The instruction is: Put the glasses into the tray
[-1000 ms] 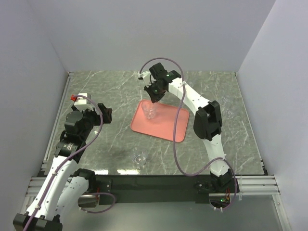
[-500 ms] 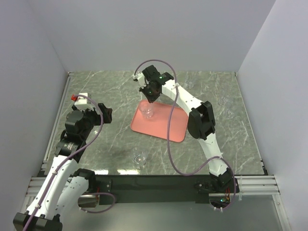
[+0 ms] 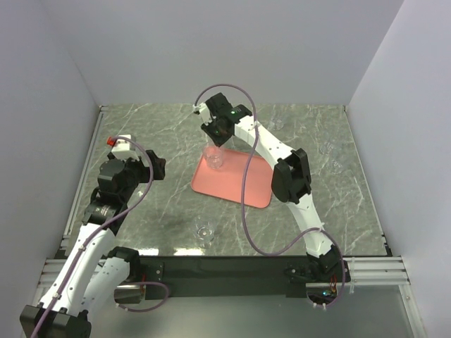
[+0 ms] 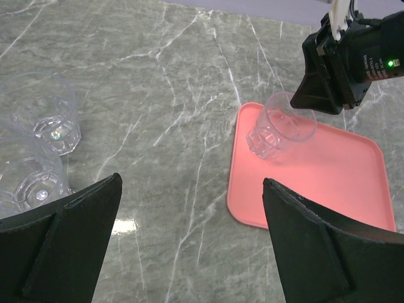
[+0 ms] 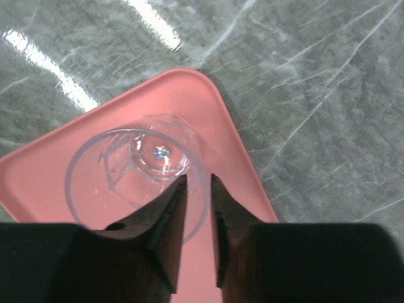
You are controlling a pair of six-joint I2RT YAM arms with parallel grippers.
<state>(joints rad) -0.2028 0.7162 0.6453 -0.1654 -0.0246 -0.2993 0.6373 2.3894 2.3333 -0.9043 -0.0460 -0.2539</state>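
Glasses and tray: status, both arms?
Left gripper open, empty; two loose glasses beside it. Right gripper opening at one glass, upright on the tray's far-left corner. Nothing else on the tray.

The top camera looks down on the whole tabletop (image 3: 162,127). Both wrist cameras see the tray (image 4: 341,183), the right one closer.

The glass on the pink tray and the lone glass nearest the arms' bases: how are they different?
The tray glass is being released at its rim by the right arm's jaws; the lone glass is untouched. The tray glass stands upright on the tray; the lone glass stands upright on the marble table. Both are small, clear and empty.
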